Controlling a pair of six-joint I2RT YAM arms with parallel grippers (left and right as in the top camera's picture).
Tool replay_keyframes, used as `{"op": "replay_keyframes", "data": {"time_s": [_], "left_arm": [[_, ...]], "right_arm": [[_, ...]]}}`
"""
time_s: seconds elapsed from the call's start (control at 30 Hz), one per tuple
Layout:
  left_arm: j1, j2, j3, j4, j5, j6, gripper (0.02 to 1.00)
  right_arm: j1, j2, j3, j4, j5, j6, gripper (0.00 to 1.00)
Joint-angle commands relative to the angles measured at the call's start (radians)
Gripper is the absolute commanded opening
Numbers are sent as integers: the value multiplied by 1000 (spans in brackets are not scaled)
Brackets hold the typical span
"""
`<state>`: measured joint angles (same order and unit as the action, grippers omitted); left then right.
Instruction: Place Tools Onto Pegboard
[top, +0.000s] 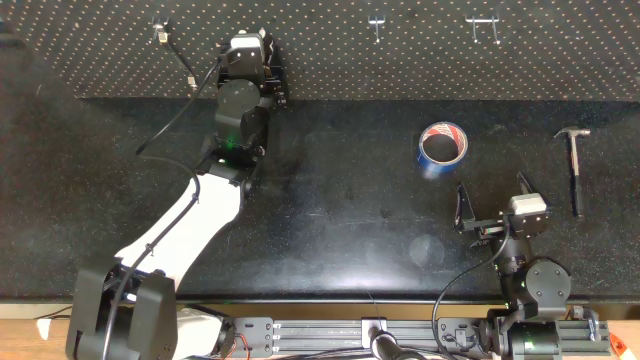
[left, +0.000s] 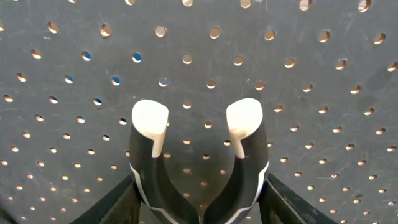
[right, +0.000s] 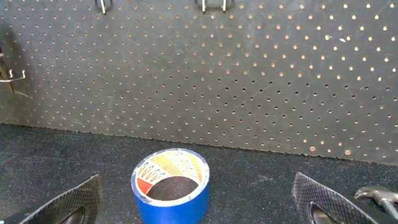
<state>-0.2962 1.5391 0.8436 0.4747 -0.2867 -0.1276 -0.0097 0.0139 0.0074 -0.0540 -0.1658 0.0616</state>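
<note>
The left arm (top: 190, 225) has a long white link between rounded black joints, a small green light (top: 232, 145) near its wrist and a thin black cable (top: 176, 110) looping alongside. The left claw (left: 198, 121) holds a tool with two curved black handles edged with a pale stripe and tipped with cream. The right arm (top: 545, 285) is black with round joints and a white block (top: 527, 207) at the wrist. The right claw (top: 492, 200) has dark fingers (right: 71, 202) with a fine mesh-like texture.
</note>
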Motion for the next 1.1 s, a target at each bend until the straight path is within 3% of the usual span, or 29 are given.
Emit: {"op": "replay_keyframes", "data": {"time_s": [0.03,0.13,0.23,0.37,0.5,0.63,0.77,0.87,1.0,1.1], "left_arm": [[0,2,13,-22,11,2,29],[0,2,13,-47,11,2,29],[0,2,13,-56,11,2,443],[0,2,13,-56,11,2,660],[0,1,13,-56,11,2,996],[0,-19,13,-61,12,2,996],[8,-124,13,-190,16,2,996],[52,-235,-20,-329,85,2,996],[116,-369,-167,-298,169,2,996],[145,-489,-312,-229,172,-8,996]], "right_arm": [[7,-8,-3,-6,5,-18,993],[7,-8,-3,-6,5,-18,991],[7,-8,-3,-6,5,-18,991],[7,-8,-3,-6,5,-18,991],[7,-8,-3,-6,5,-18,991],[7,-8,-3,-6,5,-18,991],[6,-8,-3,-6,5,-18,991],[7,-8,-3,-6,5,-18,991],[7,-8,-3,-6,5,-18,991],[7,-8,-3,-6,5,-18,991]]}}
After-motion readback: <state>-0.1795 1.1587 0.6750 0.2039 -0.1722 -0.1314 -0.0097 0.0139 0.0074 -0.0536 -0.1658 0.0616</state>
